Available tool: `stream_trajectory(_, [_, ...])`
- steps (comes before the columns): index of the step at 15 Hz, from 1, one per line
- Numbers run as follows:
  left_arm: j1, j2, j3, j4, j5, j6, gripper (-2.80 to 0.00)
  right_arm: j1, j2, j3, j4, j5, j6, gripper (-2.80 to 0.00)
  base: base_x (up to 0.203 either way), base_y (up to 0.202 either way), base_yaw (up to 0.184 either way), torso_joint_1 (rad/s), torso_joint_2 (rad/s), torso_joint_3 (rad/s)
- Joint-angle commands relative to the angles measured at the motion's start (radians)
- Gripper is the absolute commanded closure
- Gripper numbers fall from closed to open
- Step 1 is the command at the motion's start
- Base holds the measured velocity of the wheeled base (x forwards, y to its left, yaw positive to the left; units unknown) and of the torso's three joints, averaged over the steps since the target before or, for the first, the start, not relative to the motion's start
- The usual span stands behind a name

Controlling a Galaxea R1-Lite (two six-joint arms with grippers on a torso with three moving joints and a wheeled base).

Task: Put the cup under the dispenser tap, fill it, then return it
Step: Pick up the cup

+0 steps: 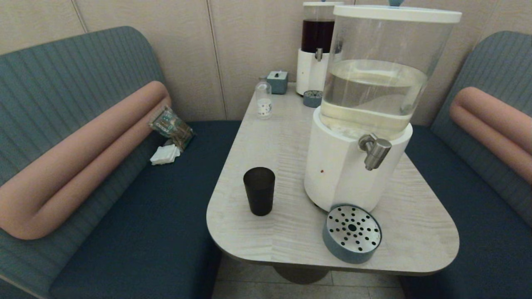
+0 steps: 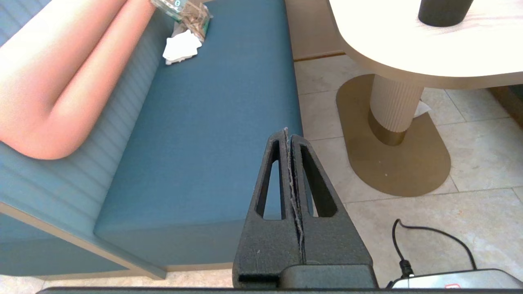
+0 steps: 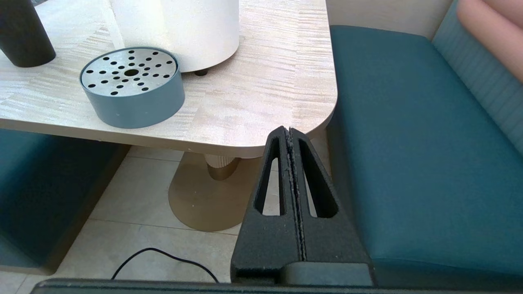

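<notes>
Standing upright on the pale wood-grain table (image 1: pixel 282 137), the cup (image 1: pixel 259 190) sits near the table's front left corner, apart from everything else and untouched by either of my pincers. To its right rises the big dispenser (image 1: pixel 361 124), a white base under a clear tank partly filled with pale liquid, and the dispenser tap (image 1: pixel 375 151) juts from the base's front right, a short brushed-steel spout with a thick nozzle pointing down. Below the tap, just in front of the base, lies a round blue-grey drip tray (image 1: pixel 352 234) with a perforated metal top; nothing stands on it. My left gripper (image 2: pixel 288 132) hangs low off the table's left side, over the edge of the blue bench seat (image 2: pixel 196 122) and the tiled floor, its two fingers clenched together on nothing. My right gripper (image 3: pixel 288 131) hangs below the table's front right corner, beside the other bench, fingers likewise pressed tight and empty. Farther back on the table stand a small clear bottle (image 1: pixel 263 100) and a second dispenser (image 1: pixel 316 50) holding dark red-brown liquid.
</notes>
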Motion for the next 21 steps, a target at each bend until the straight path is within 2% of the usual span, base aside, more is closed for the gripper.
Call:
stream_trajectory(1, [0.0, 0.0, 0.0, 0.0, 0.0, 0.0, 0.0, 0.001, 0.0, 0.014, 0.0, 0.0, -0.001, 0.0, 0.0, 0.0, 0.0, 0.0, 0.0, 0.0])
stream_trajectory(6, [0.0, 0.001, 0.0, -0.009, 0.019, 0.004, 0.0, 0.001, 0.0, 0.014, 0.0, 0.0, -0.001, 0.0, 0.0, 0.0, 0.0, 0.0, 0.0, 0.0])
stream_trajectory(8, [0.0, 0.013, -0.086, 0.004, -0.006, -0.021, 0.0, 0.001, -0.002, 0.014, 0.0, 0.001, -0.005, 0.0, 0.0, 0.0, 0.0, 0.0, 0.0, 0.0])
stream_trajectory(11, [-0.002, 0.179, -0.287, 0.025, -0.105, -0.155, 0.0, -0.001, -0.002, 0.015, 0.0, 0.001, -0.01, 0.0, 0.0, 0.0, 0.0, 0.0, 0.0, 0.0])
stream_trajectory(14, [-0.01, 0.421, -0.417, -0.031, -0.169, -0.27, 0.0, 0.0, 0.0, 0.015, 0.0, 0.0, -0.001, 0.0, 0.0, 0.0, 0.0, 0.0, 0.0, 0.0])
stream_trajectory(15, [-0.011, 0.5, -0.44, -0.061, -0.203, -0.29, 0.0, 0.0, -0.002, 0.015, 0.0, 0.0, -0.001, 0.0, 0.0, 0.0, 0.0, 0.0, 0.0, 0.0])
stream_trajectory(16, [-0.012, 0.569, -0.453, -0.093, -0.264, -0.303, 0.0, 0.001, 0.0, 0.014, 0.0, 0.0, -0.001, 0.0, 0.0, 0.0, 0.0, 0.0, 0.0, 0.0])
stream_trajectory(17, [-0.012, 0.638, -0.461, -0.134, -0.352, -0.313, 0.0, 0.001, -0.002, 0.014, 0.0, 0.0, -0.001, 0.0, 0.0, 0.0, 0.0, 0.0, 0.0, 0.0])
stream_trajectory(19, [-0.011, 0.789, -0.465, -0.241, -0.449, -0.318, 0.0, -0.001, 0.0, 0.014, 0.0, 0.0, -0.001, 0.0, 0.0, 0.0, 0.0, 0.0, 0.0, 0.0])
stream_trajectory(20, [-0.01, 0.878, -0.458, -0.331, -0.486, -0.316, 0.0, 0.001, -0.001, 0.014, 0.0, 0.0, -0.001, 0.0, 0.0, 0.0, 0.0, 0.0, 0.0, 0.0])
stream_trajectory(21, [-0.009, 0.969, -0.442, -0.466, -0.535, -0.312, 0.0, 0.001, -0.001, 0.014, 0.0, 0.001, -0.001, 0.0, 0.0, 0.0, 0.0, 0.0, 0.0, 0.0])
